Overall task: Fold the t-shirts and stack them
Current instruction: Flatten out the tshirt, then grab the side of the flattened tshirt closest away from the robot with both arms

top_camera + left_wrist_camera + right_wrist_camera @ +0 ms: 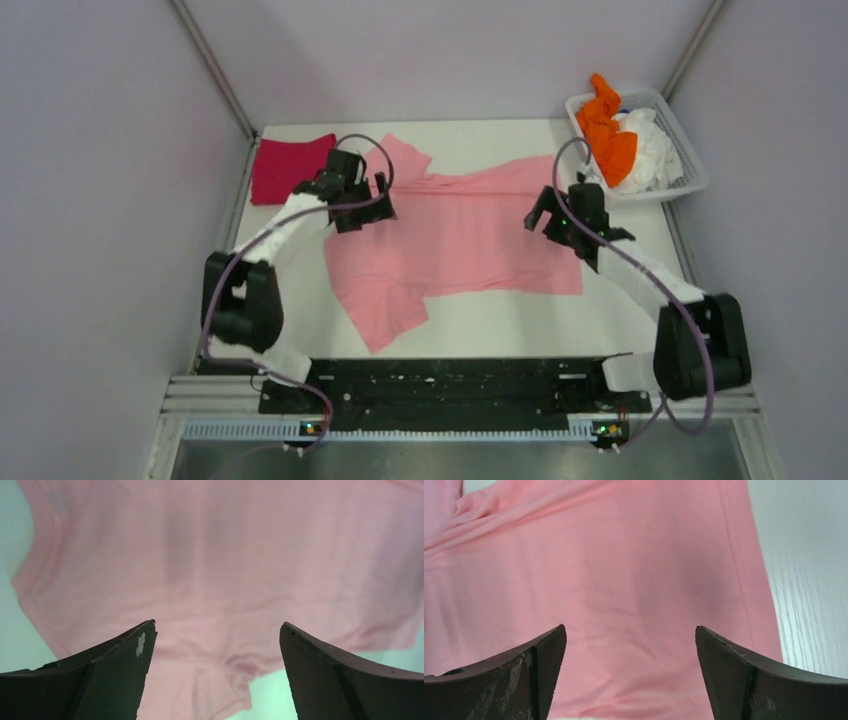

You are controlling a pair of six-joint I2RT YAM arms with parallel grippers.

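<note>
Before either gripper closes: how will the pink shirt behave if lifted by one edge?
Probably floppy: the pink shirt lies flat with soft folds, so it should sag. Likely light: thin cloth. Pushed, it may bunch, as creases show.

Soft, even light; wrist views slightly blurred, faint shadows darkening the pink t-shirt [225,555].

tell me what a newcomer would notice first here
A large light pink t-shirt lies spread across the middle of the table, both the left gripper and right gripper open above it. A folded magenta shirt sits far left; an orange shirt and white shirt fill the basket far right.
</note>
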